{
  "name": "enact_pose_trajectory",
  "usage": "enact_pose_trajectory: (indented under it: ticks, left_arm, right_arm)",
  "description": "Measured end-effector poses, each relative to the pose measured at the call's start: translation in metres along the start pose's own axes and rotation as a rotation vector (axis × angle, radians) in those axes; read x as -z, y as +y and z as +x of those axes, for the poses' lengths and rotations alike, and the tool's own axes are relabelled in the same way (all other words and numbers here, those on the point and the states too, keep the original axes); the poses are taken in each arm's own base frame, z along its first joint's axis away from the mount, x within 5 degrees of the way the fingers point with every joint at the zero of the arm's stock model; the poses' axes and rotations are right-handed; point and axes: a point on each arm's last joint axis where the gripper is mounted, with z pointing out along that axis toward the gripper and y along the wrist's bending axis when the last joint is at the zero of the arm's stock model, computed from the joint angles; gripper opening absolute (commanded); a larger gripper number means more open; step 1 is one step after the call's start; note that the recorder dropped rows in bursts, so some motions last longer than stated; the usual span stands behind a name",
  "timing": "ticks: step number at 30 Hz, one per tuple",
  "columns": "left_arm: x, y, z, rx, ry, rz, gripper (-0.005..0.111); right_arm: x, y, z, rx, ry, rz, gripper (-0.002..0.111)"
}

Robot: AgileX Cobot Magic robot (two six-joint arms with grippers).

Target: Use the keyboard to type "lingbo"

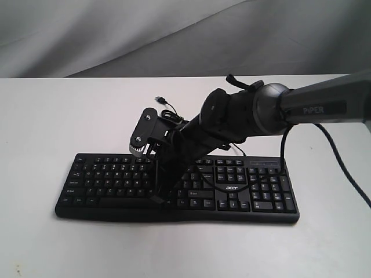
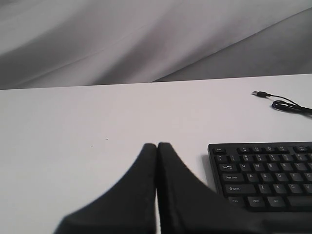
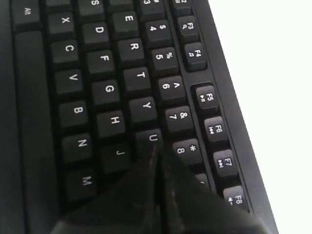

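Note:
The black keyboard lies across the white table, with its acer logo towards the number pad. My right gripper reaches over from the right and points down onto the middle of the letter keys. In the right wrist view the keyboard fills the picture; the right gripper is shut, with its tips at the edge of the U key, beside the 8, hiding the key beyond U. My left gripper is shut and empty over bare table, beside the end of the keyboard with Caps Lock and Shift.
The keyboard's thin black USB cable curls loose on the table behind it, its plug lying free. The right arm's grey link and its cable hang over the number pad side. A grey cloth backdrop stands behind the table.

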Motion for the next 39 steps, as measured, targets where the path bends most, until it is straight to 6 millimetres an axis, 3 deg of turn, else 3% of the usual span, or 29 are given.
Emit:
enact_pose_trajectory:
  ticks: [11, 16, 31, 39]
  left_arm:
    - [0.0, 0.0, 0.0, 0.0, 0.0, 0.0, 0.001]
    - [0.0, 0.0, 0.0, 0.0, 0.0, 0.0, 0.001]
    - [0.0, 0.0, 0.0, 0.0, 0.0, 0.0, 0.001]
    - [0.0, 0.0, 0.0, 0.0, 0.0, 0.0, 0.001]
  right_arm:
    - [-0.004, 0.0, 0.003, -0.005, 0.007, 0.002, 0.0]
    - [0.006, -0.001, -0.004, 0.009, -0.011, 0.008, 0.0]
    - [0.003, 0.028, -0.02, 0.057, -0.015, -0.065, 0.0]
    - [0.002, 0.032, -0.023, 0.06, -0.017, -0.069, 0.0]
